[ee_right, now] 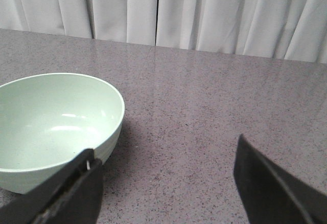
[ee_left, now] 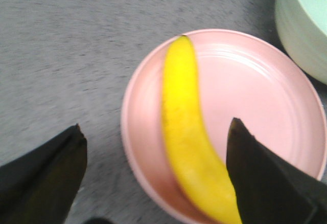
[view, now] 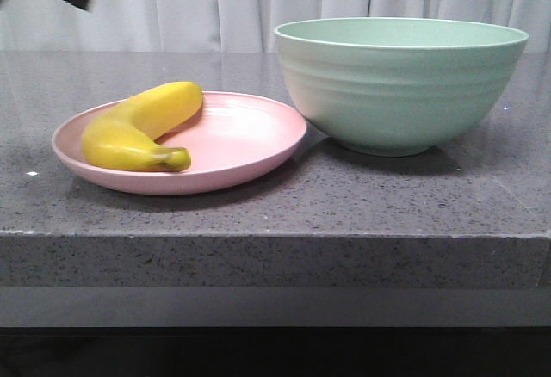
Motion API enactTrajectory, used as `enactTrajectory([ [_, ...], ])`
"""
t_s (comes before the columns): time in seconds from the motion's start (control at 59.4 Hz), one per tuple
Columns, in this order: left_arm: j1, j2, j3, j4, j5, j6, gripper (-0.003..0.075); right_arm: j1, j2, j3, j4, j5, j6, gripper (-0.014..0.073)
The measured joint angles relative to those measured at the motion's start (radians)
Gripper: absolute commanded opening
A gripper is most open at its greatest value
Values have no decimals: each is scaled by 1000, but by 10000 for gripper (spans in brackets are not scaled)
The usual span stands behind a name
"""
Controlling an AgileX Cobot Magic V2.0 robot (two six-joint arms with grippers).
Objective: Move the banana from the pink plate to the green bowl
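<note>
Two dishes sit side by side on the grey speckled table (view: 258, 213): the pink plate (view: 250, 140) to the left and the green bowl (view: 400, 84) to the right, rims nearly touching. The banana (view: 138, 127) lies on the plate's left half, its dark stem tip toward the front edge. The left gripper (ee_left: 153, 173) hangs over the plate with its fingers spread wide, the banana between them, ungrasped. The right gripper (ee_right: 166, 183) is likewise spread apart beside the bowl, holding nothing.
</note>
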Motion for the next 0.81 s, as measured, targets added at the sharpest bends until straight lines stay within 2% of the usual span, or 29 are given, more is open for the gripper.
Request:
enactTrajectory([
  [0.219,-70,193,-95,-11,1,0,554,0,0,0,0,0,0,552],
  [0.572,-70,354,-123,-11,1,0,540,0,0,0,0,0,0,552],
  [0.673,-70,364,-125,-11,1,0,470,0,0,0,0,0,0,552],
  [0.808,-70,364,-127,-12,1,0,317,0,0,0,0,0,0,552],
])
